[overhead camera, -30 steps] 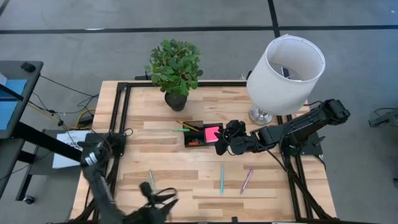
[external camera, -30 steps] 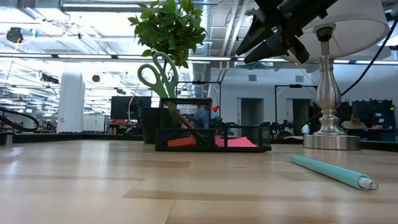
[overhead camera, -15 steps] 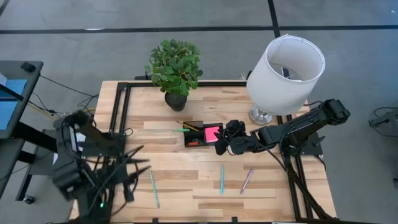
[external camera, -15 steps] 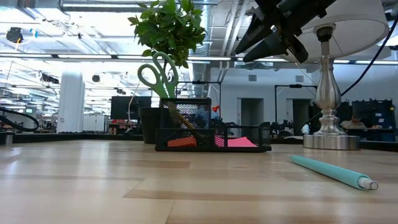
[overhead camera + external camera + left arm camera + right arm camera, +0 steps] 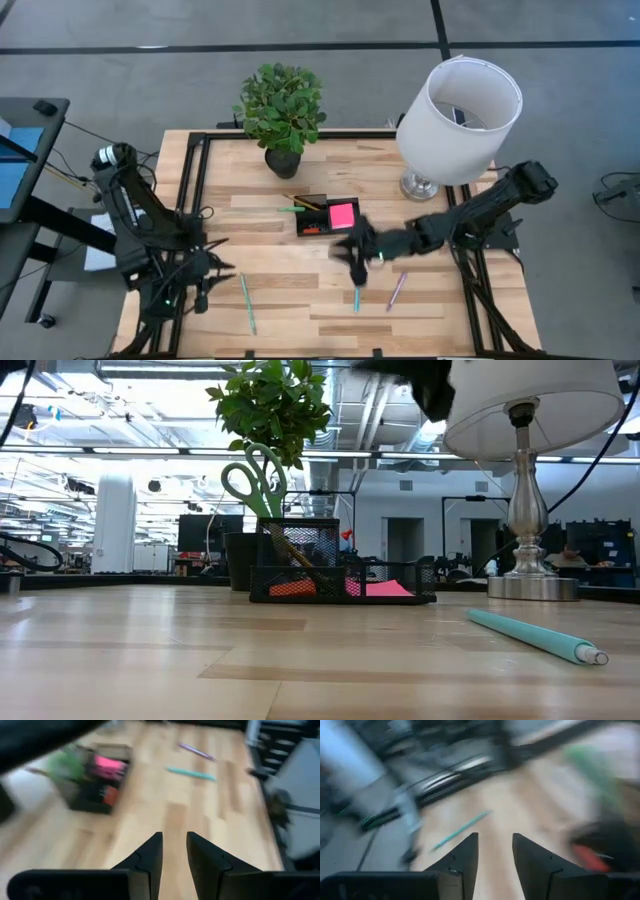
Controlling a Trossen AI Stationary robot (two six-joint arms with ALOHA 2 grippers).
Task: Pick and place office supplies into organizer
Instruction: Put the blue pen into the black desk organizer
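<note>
Three pens loose: a teal pen (image 5: 246, 303) at 7 o'clock on the counter (image 5: 270, 215), a second teal pen (image 5: 356, 298) and a purple pen (image 5: 397, 290) at 5 o'clock, none in the tray yet.
Left arm: it has swung up off the near edge and now sits folded at 8 o'clock; left gripper (image 5: 200, 290) hangs just beside the first teal pen, fingers (image 5: 150, 857) a narrow gap apart, grasping nothing.
Organizer (image 5: 327, 216): at counter centre, toward 12 o'clock from the pens; pink sticky-note pad (image 5: 342, 214) lies in its right compartment, green-handled scissors (image 5: 252, 478) stand upright in the left one.
Right arm: right gripper (image 5: 357, 252) has left its place beside the tray and slid toward 6 o'clock, now over the second teal pen; fingers (image 5: 462, 857) parted, empty.
Meaning: both arms appear to be lining up on pens, so the next pick likely begins with either teal pen.
Plant (image 5: 280, 108) and lamp (image 5: 460, 105): at 12 and 2 o'clock, clear of the work.
</note>
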